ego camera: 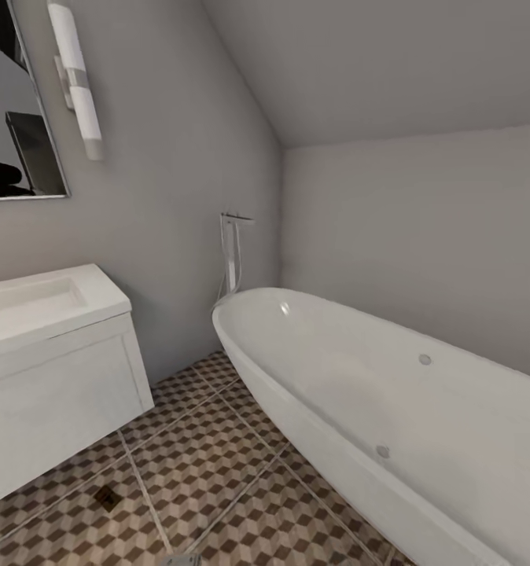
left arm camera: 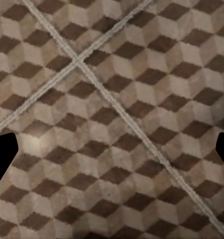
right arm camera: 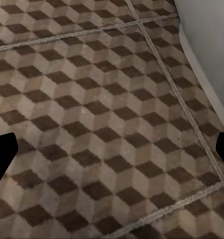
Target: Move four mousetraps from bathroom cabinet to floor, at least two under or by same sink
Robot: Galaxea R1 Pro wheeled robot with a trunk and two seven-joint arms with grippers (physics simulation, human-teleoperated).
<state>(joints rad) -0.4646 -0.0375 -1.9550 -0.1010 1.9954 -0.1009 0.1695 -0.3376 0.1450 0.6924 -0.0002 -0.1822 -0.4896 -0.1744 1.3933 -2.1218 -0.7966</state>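
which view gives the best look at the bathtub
The head view: the bathtub shows there as a long white oval with its rim and inside, standing on the bathroom floor beside the bathroom sink. The right wrist view catches just a white curved strip of its wall meeting the tiles. The left wrist view looks at floor tiles.

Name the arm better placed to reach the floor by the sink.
Left, probably: the sink stands on its side, while the right wrist view shows the bathtub beside the right gripper.
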